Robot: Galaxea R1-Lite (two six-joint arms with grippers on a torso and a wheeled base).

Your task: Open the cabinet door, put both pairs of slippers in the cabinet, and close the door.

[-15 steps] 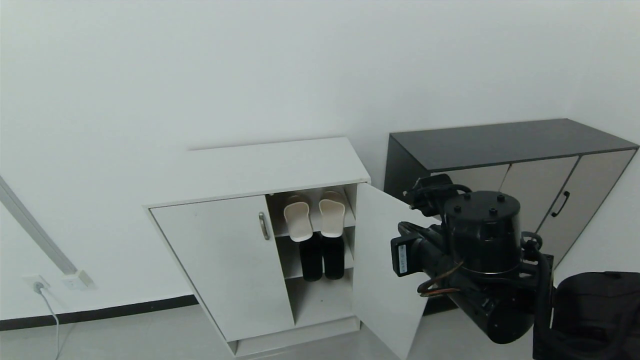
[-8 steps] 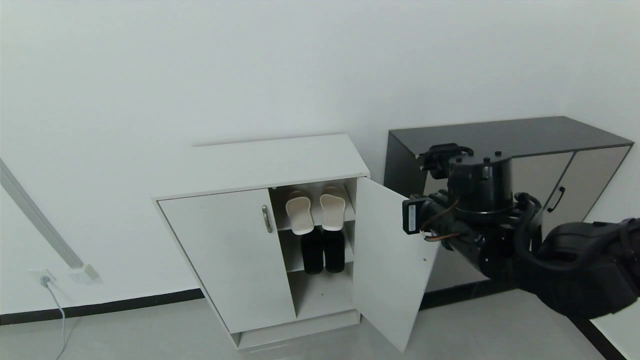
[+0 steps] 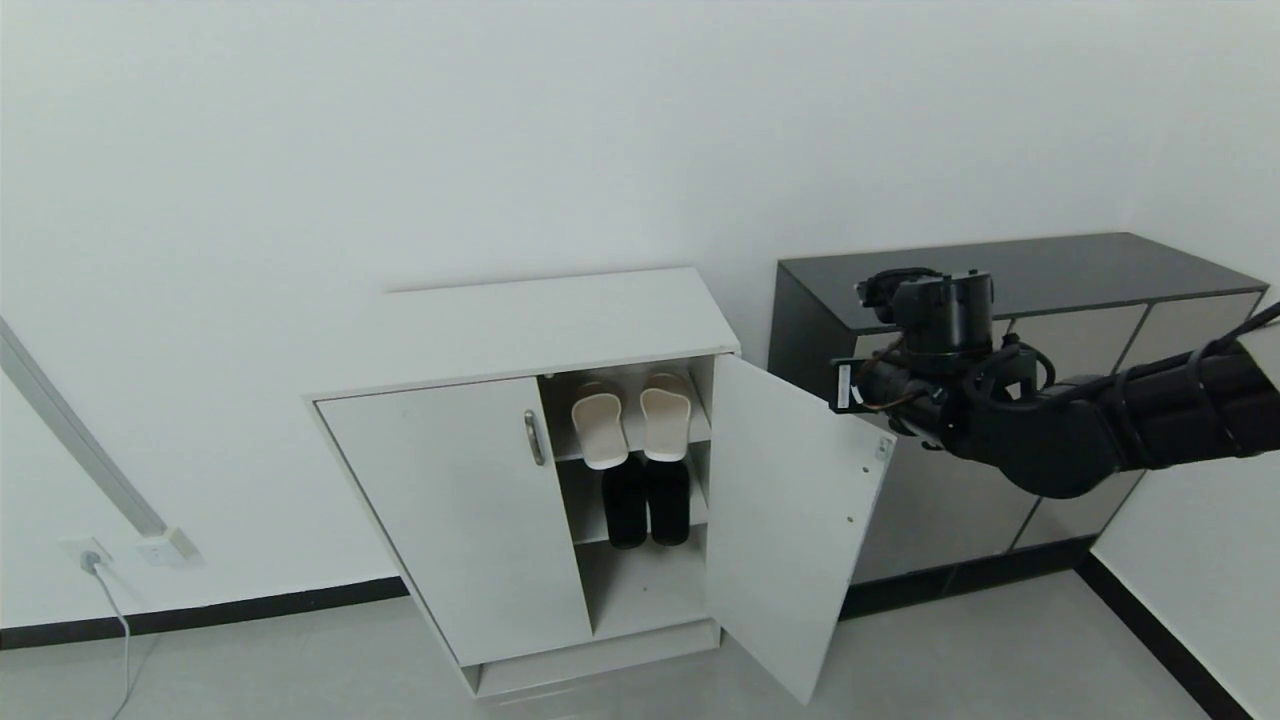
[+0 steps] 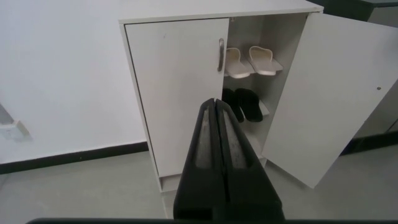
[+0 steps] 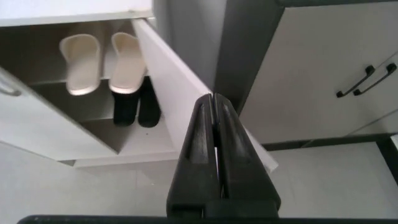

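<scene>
The white cabinet (image 3: 520,330) has its left door (image 3: 450,510) shut and its right door (image 3: 790,520) swung wide open. Inside, a white pair of slippers (image 3: 600,430) stands on the upper shelf and a black pair of slippers (image 3: 625,510) on the shelf below. My right arm's wrist (image 3: 930,400) is beside the open door's upper outer corner. In the right wrist view the right gripper (image 5: 214,99) is shut on nothing, just off the door's outer edge (image 5: 180,93). My left gripper (image 4: 216,104) is shut and empty, low and well back from the cabinet front (image 4: 180,93).
A dark cabinet (image 3: 1000,275) with grey doors stands right of the white one, behind the open door and my right arm. A wall (image 3: 1200,540) closes the right side. A wall socket (image 3: 85,555) with a cable sits far left. Grey floor (image 3: 300,670) lies open before the cabinet.
My right arm has stretched forward, so its wrist now sits by the open door's top outer corner. The head view shifted slightly. Slippers and doors look unchanged.
</scene>
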